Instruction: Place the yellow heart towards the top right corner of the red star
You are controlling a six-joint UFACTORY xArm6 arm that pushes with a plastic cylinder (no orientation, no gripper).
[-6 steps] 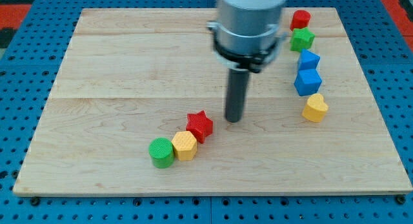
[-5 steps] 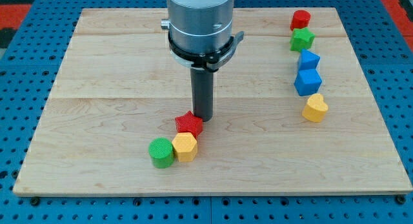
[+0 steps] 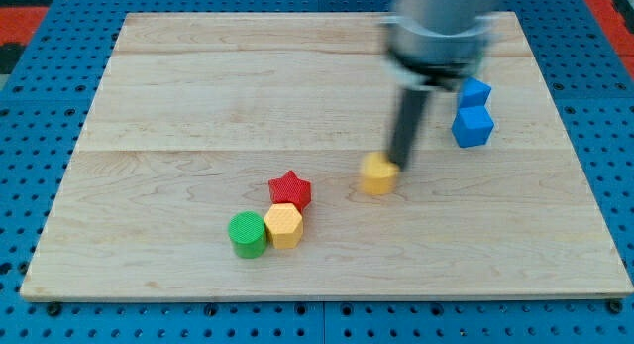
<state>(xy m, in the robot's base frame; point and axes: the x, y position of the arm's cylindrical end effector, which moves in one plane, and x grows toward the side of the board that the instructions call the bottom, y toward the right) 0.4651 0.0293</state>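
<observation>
The yellow heart [image 3: 377,173] lies on the wooden board [image 3: 178,96], right of centre. My tip [image 3: 400,167] is blurred by motion and sits against the heart's right side. The red star [image 3: 290,189] lies left of the heart and a little lower, apart from it. It touches a yellow hexagon [image 3: 284,225] just below it.
A green cylinder [image 3: 247,234] sits left of the yellow hexagon, touching it. Two blue blocks [image 3: 473,126] [image 3: 476,91] stand one above the other at the right. The arm's grey body [image 3: 438,27] hides the board's upper right.
The tip pushed the red star left toward the hexagon, then swung right. The yellow heart has moved left from the board's right side to beside the tip.
</observation>
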